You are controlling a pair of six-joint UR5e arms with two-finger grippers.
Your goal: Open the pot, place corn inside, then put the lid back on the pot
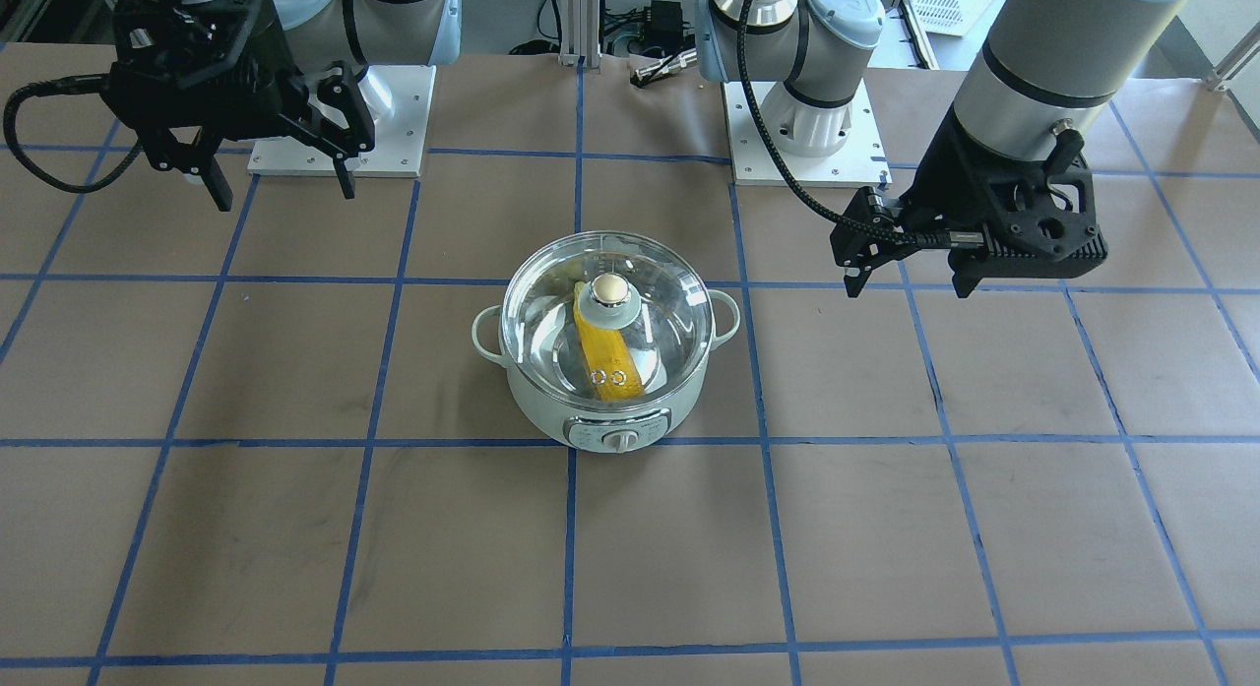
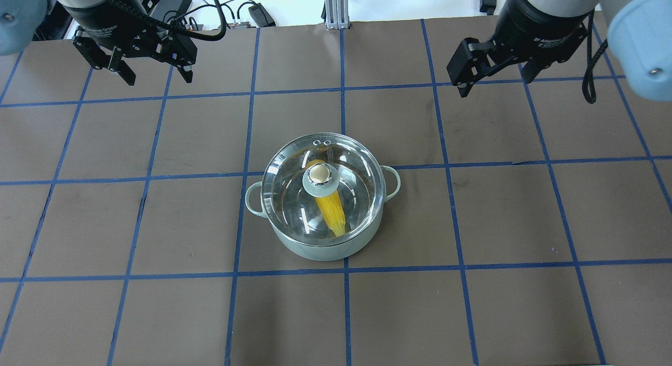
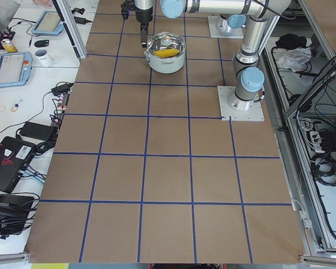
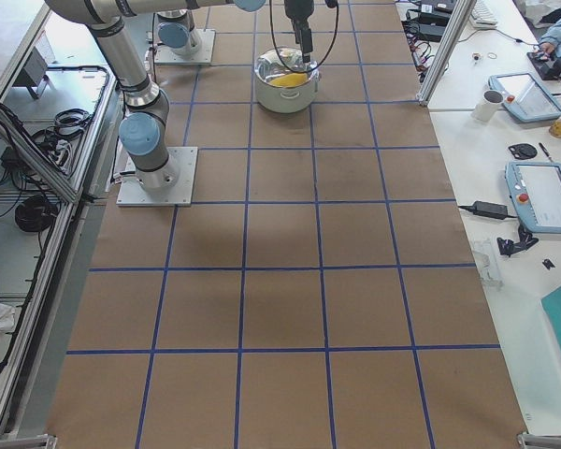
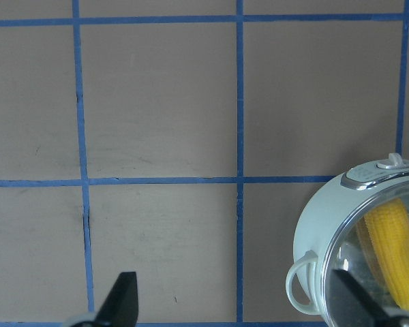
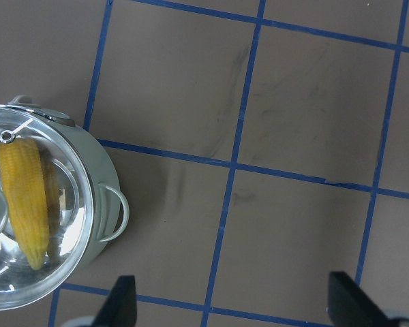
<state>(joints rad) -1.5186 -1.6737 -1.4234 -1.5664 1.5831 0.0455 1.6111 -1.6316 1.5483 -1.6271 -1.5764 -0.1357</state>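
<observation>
The mint-green pot (image 1: 591, 415) stands at mid-table with its control knob toward the operators' side. The glass lid (image 1: 655, 322) sits closed on it, cream-gold knob up. The yellow corn (image 1: 610, 356) lies inside, seen through the glass, as in the overhead view (image 2: 332, 211). My left gripper (image 1: 906, 288) is open and empty, raised beside the pot; its wrist view shows the pot (image 5: 317, 225) at lower right. My right gripper (image 1: 283, 196) is open and empty, raised on the other side; its wrist view shows the corn (image 6: 24, 197) at left.
The two arm base plates (image 1: 340, 125) (image 1: 807, 135) are bolted at the robot's table edge. A white basket (image 1: 950, 2) stands behind them. A bench with tablets and a mug (image 4: 492, 101) runs along the operators' side of the table. Blue tape lines grid the brown surface.
</observation>
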